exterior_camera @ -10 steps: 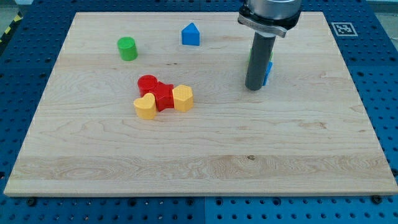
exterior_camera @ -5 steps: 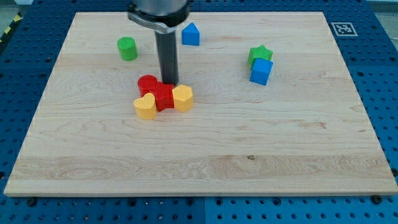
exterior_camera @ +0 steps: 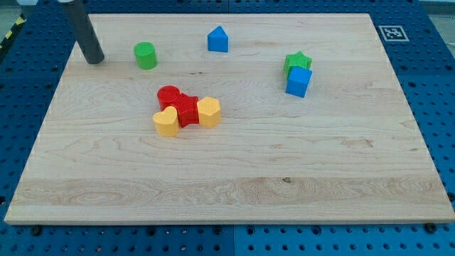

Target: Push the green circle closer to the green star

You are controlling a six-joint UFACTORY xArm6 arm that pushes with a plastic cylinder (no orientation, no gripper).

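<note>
The green circle (exterior_camera: 146,55) sits just right of my tip (exterior_camera: 93,61) on the surface (exterior_camera: 284,156); the green star (exterior_camera: 297,62), touching a blue cube (exterior_camera: 298,82), lies well apart toward the view's right. My end effector is a bare rod, grasping nothing.

Bright, even light; soft faint shadows; sharp focus.

The green circle (exterior_camera: 146,55) is a short, upright cylinder with a flat round top, standing on the worktop (exterior_camera: 320,163) in its upper-left part, apart from every other block. The green star (exterior_camera: 298,62) sits well apart from it, toward the view's right at nearly the same height in the view. Only the star's upper points show clearly, since its lower front edge touches a blue cube (exterior_camera: 298,82) standing just below it.
</note>
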